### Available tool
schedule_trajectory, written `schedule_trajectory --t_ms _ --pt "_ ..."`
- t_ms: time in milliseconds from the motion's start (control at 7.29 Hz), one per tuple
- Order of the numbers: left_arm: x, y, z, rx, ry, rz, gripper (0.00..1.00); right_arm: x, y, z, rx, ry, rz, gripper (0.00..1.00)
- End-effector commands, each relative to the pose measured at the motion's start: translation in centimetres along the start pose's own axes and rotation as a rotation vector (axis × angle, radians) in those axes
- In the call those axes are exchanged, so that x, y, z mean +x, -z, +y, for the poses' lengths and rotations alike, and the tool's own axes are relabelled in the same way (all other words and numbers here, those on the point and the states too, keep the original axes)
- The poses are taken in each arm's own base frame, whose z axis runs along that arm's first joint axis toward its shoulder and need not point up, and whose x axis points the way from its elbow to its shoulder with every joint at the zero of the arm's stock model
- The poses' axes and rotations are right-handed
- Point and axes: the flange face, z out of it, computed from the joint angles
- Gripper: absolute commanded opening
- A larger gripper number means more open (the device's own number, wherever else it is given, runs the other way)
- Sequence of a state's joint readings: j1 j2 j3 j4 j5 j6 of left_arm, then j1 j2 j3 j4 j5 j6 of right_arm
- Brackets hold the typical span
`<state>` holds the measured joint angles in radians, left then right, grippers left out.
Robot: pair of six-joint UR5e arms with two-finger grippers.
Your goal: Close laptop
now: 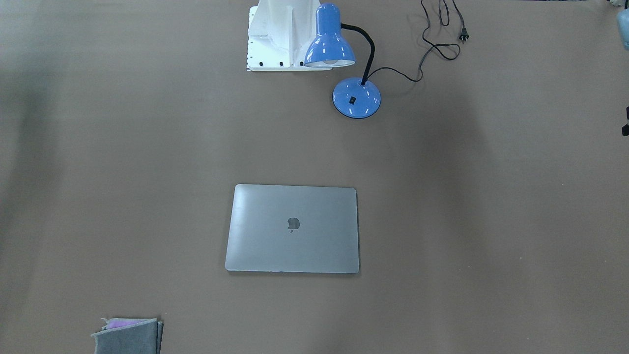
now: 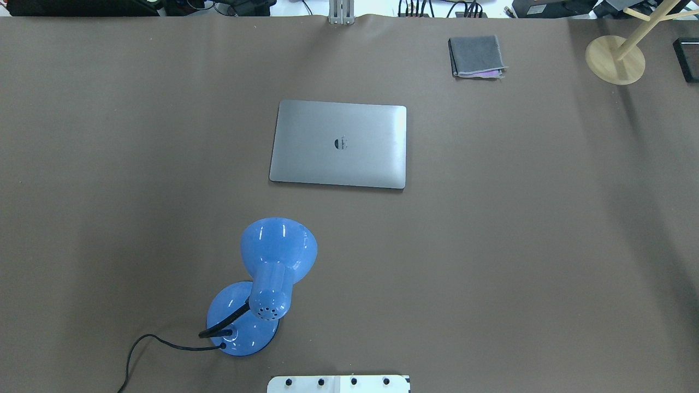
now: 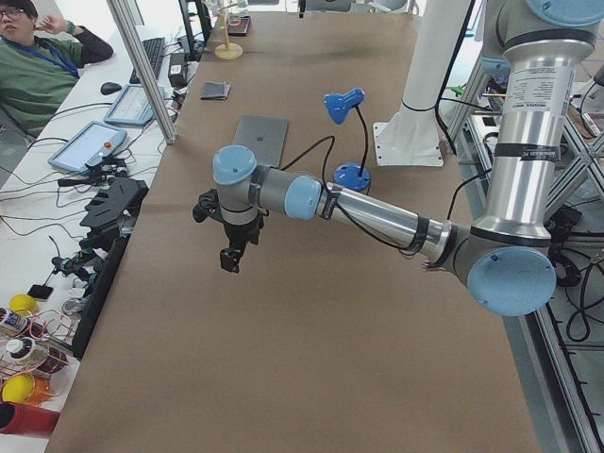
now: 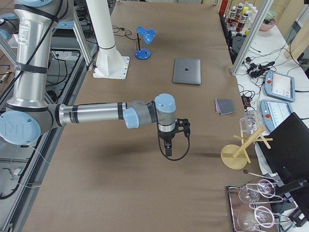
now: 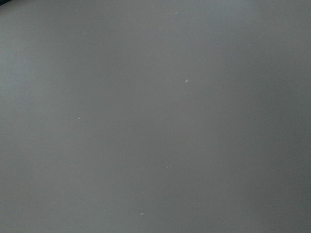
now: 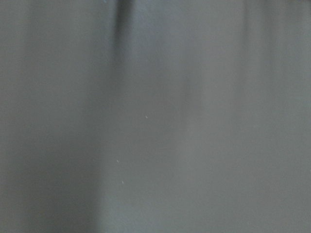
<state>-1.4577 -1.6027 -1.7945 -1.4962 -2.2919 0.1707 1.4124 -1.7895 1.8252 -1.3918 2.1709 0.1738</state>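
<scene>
Grey metal laptop [image 1: 292, 228] lies flat, lid down, mid-frame in my front view, below the blue lamp [image 1: 329, 44]. The left gripper [image 3: 229, 260] and right gripper [image 4: 168, 150] hang over the table [image 4: 145, 193]; whether either is open or clenched I cannot tell.

The laptop [image 2: 338, 144] lies flat mid-tabletop [image 2: 519, 245], lid down. Nearer the robot and off to its left stands the lamp [image 2: 270, 295], well apart. Beyond the laptop, to the right, sits the cloth [image 2: 476, 56] near the far edge, and further right still, the stand [image 2: 614, 60].
</scene>
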Motion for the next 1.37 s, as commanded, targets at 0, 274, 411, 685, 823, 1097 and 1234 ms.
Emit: schedule_trajectory --t_ms 0,274,411,685,823,1097,1234 --pt "-2.9 -3.3 5.4 -0.062 0.067 0.004 0.98 3.9 -2.2 6.2 -0.077 -0.049 0.011 1.00" --pt "-4.3 -4.1 6.9 -0.083 0.107 0.010 0.98 5.2 -1.8 7.4 -0.074 -0.089 0.007 1.00" --pt "-4.5 -4.7 7.4 -0.096 0.114 0.014 0.98 5.4 -1.6 7.5 -0.069 -0.097 0.003 1.00" --pt "-4.6 -4.4 7.8 -0.098 0.124 0.014 0.98 5.3 -0.7 8.8 -0.068 -0.108 -0.009 1.00" --pt "-4.7 -4.0 7.9 -0.097 0.134 0.016 0.98 4.8 -0.1 9.2 -0.064 -0.102 -0.014 1.00" --pt "-3.4 -2.8 7.3 -0.072 0.129 0.065 0.98 4.4 -0.1 9.1 -0.087 -0.113 -0.040 1.00" --pt "-2.9 -2.4 6.9 -0.063 0.111 0.065 0.98 4.4 -0.2 9.1 -0.088 -0.115 -0.042 1.00"
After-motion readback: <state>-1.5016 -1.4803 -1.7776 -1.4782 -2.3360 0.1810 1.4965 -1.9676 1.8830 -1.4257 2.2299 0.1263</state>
